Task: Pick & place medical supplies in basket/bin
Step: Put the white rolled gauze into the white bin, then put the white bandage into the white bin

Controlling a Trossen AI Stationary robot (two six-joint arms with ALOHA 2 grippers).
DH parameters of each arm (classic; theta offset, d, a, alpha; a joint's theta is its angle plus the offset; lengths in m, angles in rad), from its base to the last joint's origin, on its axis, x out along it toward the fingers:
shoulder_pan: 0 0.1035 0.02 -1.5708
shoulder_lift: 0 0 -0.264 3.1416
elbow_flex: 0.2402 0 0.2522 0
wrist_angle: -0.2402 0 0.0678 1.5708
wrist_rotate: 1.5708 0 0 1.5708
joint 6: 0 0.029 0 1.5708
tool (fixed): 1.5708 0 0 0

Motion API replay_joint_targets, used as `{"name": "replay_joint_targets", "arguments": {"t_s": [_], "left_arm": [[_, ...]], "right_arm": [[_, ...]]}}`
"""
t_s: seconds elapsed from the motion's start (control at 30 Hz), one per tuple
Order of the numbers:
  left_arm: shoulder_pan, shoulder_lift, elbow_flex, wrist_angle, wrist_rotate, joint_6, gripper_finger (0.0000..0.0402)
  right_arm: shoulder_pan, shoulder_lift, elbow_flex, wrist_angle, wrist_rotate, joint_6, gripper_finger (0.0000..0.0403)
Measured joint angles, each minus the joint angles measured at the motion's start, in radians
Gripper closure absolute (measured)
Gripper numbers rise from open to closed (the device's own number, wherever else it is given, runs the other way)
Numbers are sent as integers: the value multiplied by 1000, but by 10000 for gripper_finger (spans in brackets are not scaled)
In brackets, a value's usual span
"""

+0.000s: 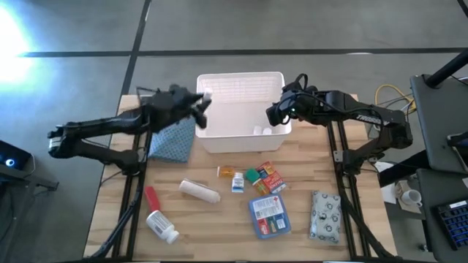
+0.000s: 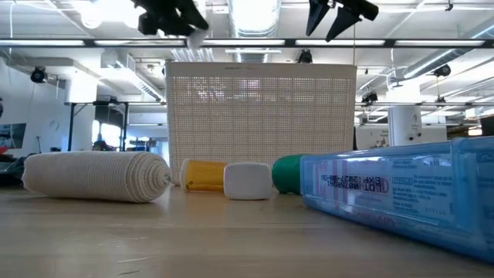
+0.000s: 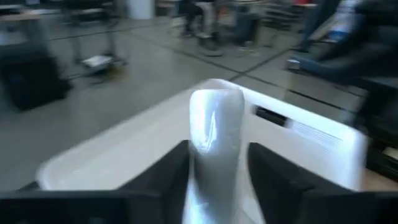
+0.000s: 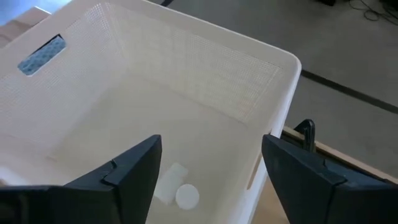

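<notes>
The white basket stands at the table's far middle. Two small white items lie on its floor. My left gripper hangs at the basket's left rim, shut on a glossy white packet. My right gripper hovers open over the basket's right half, holding nothing. On the near half of the table lie a white roll, a red tube, a white pill bottle, tiny coloured boxes and bottles, a flat blue pack and a patterned pouch. My left gripper pinches the white packet between its two fingers, by its rear part. The packet's free end sticks out ahead of the fingertips. The fingers come nearly level from the table's left side. The packet is lifted clear, up by the basket's left rim.
A blue textured cloth lies on the table left of the basket, under my left arm. In the low view the roll, an amber pill bottle and the blue pack lie in front of the basket.
</notes>
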Motion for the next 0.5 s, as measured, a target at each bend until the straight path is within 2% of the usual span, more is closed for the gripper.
{"name": "replay_joint_targets", "arguments": {"t_s": [0.1,0.23,0.33,0.43,0.5], "left_arm": [[37,50,68,-50,38,-31,179],[22,73,206,-285,134,-37,113],[-25,73,313,-570,240,-38,93],[-121,72,399,-878,353,-57,90],[-199,71,429,-1051,368,-99,91]], "right_arm": [[12,0,0,-16,0,2,130],[25,0,0,-58,0,8,129],[28,0,0,-81,0,8,132],[28,0,0,-81,1,-9,135],[28,0,0,-78,3,-37,137]]}}
